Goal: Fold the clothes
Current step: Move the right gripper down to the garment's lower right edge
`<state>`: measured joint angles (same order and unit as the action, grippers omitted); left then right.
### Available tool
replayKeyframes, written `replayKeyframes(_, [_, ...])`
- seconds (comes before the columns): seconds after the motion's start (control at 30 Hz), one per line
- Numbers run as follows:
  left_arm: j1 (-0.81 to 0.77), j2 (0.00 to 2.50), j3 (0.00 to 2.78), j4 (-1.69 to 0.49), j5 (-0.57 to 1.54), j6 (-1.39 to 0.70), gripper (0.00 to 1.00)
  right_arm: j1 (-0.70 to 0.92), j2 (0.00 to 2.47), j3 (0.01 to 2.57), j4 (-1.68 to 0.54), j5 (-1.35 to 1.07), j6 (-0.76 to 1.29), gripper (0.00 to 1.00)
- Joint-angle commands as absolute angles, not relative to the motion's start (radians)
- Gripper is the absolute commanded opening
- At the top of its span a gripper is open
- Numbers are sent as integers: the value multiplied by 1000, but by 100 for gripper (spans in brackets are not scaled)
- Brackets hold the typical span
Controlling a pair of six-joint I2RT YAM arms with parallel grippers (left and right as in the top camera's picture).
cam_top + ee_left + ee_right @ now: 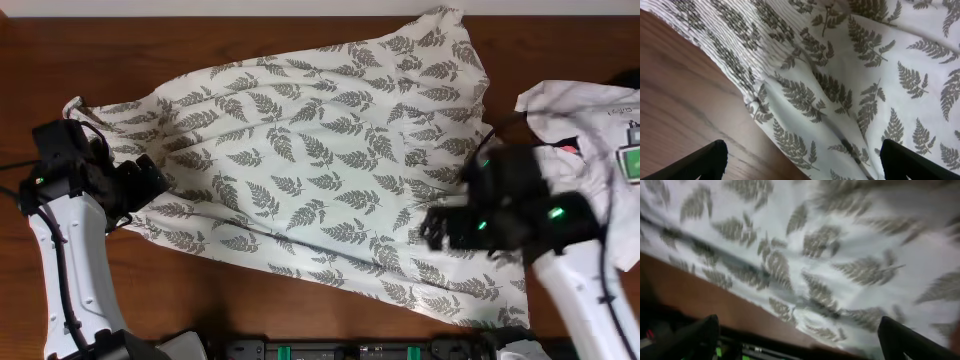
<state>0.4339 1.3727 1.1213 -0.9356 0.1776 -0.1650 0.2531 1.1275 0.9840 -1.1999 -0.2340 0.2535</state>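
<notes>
Overhead alone: white garment [588, 122] beside clothes [330, 170]

Right wrist view blurred: fern-print garment [840, 255] beyond right fingers [695, 337] smeared, leaf detail lost. Both fingers cut by bottom edge. Same for left fingers [700, 162], only tips showing. Overhead: right arm [580, 290] hides garment's corner beneath. Printed white garment [590, 120] cut by right edge.

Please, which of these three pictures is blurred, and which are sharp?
Right wrist view: clearly blurred, smeared as if by motion; the fern leaves on the garment and the table look soft. Left wrist view: sharp; leaf veins and the fine pleats read well. Overhead view: sharp and evenly lit, no strong glare.
</notes>
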Motion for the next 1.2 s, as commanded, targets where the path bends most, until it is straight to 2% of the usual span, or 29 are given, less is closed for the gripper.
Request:
replayKeyframes(0.0, [434,1372,1117,-937,176,-182,98,340,1121,840,-1141,-273,321,99])
replayKeyframes(0.1, [434,1372,1117,-938,176,-189,98,433,1146,757,-1094,-289,330,99])
replayKeyframes(0.17, [434,1372,1117,-938,176,-189,98,504,1166,730,-1082,-270,359,94])
replayKeyframes(0.27, [434,1372,1117,-937,176,-189,98,610,1188,723,-1076,-191,433,91])
replayKeyframes(0.37, [434,1372,1117,-937,176,-189,98,701,1196,723,-1081,-140,458,82])
replayKeyframes(0.5, [434,1372,1117,-937,176,-189,98,779,1221,711,-1084,-85,494,84])
replayKeyframes(0.9, [434,1372,1117,-937,176,-189,98,793,1334,710,-1102,-79,550,82])
replayKeyframes(1.17, [434,1372,1117,-937,176,-189,98,793,1461,710,-1103,-83,550,85])
